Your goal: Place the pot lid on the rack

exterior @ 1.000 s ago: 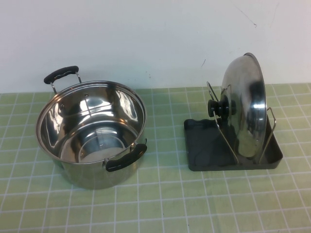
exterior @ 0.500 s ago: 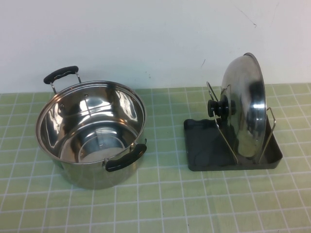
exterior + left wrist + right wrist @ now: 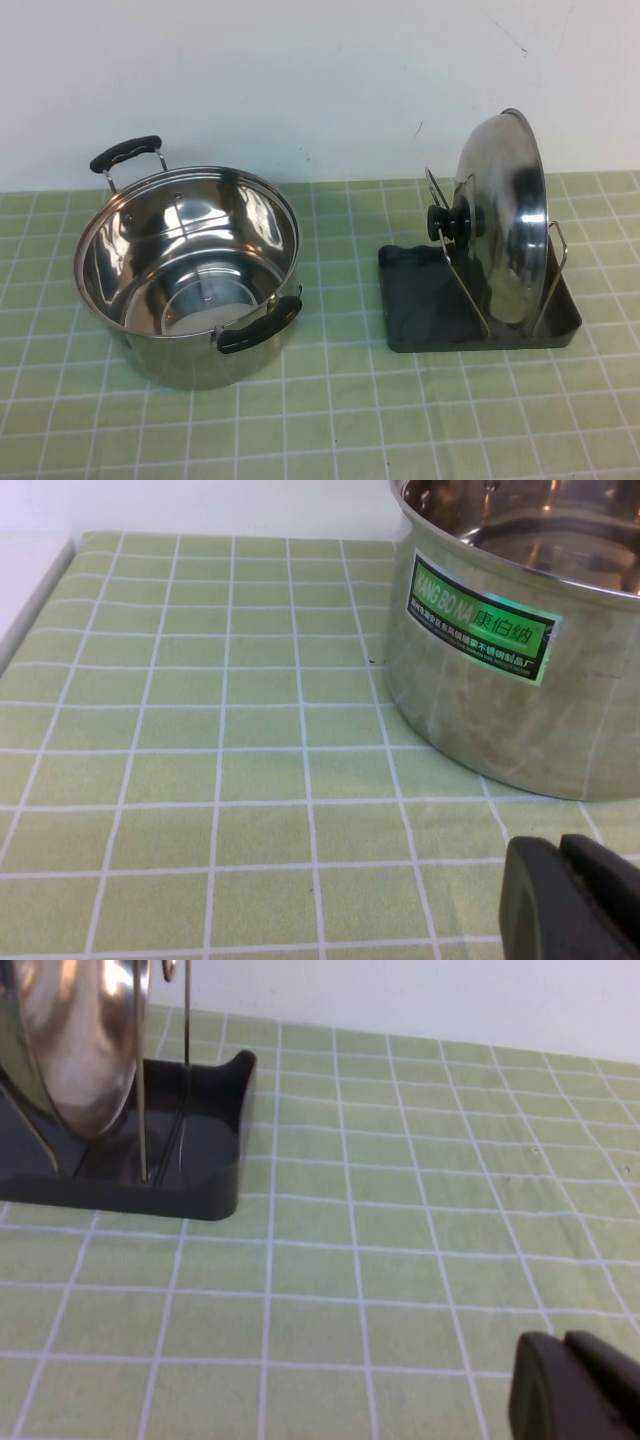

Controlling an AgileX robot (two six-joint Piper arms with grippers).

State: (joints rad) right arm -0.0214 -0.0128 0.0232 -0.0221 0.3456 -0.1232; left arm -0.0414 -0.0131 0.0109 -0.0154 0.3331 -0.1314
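Note:
The shiny steel pot lid point(image 3: 505, 225) stands on edge in the dark grey rack point(image 3: 440, 315) at the right of the table, held between the rack's wire loops, its black knob point(image 3: 452, 222) facing left. It also shows in the right wrist view point(image 3: 75, 1045), standing in the rack point(image 3: 200, 1175). Neither arm shows in the high view. My left gripper point(image 3: 560, 852) is shut and empty, low over the cloth beside the pot point(image 3: 520, 650). My right gripper point(image 3: 565, 1345) is shut and empty, low over the cloth away from the rack.
The open steel pot point(image 3: 190, 275) with two black handles stands at the left of the table. A green checked cloth point(image 3: 340, 420) covers the table. A white wall rises behind it.

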